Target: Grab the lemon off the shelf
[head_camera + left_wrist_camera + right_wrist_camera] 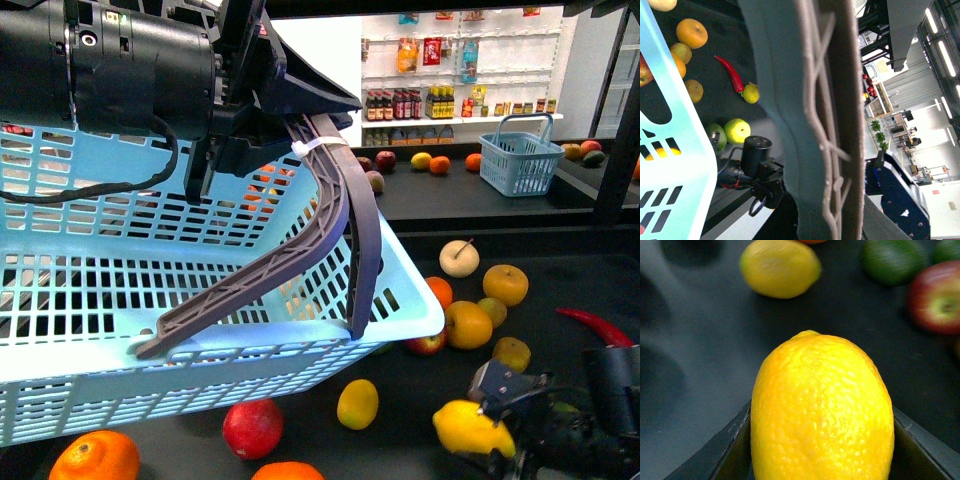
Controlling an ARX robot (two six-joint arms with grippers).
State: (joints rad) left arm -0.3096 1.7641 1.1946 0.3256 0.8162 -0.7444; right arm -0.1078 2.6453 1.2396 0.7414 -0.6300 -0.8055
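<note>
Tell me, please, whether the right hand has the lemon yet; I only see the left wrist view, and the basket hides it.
Observer: Yes. The right wrist view shows the right hand with a finger on each side of the lemon.
Operator: Thank you. Is any similar fruit close by?
Observer: Another lemon lies on the shelf tray; in the front view it is left of the held one.
Operator: And how is the basket carried?
Observer: In the front view a white cable tie wraps the basket handle right where the left hand grips it.
</note>
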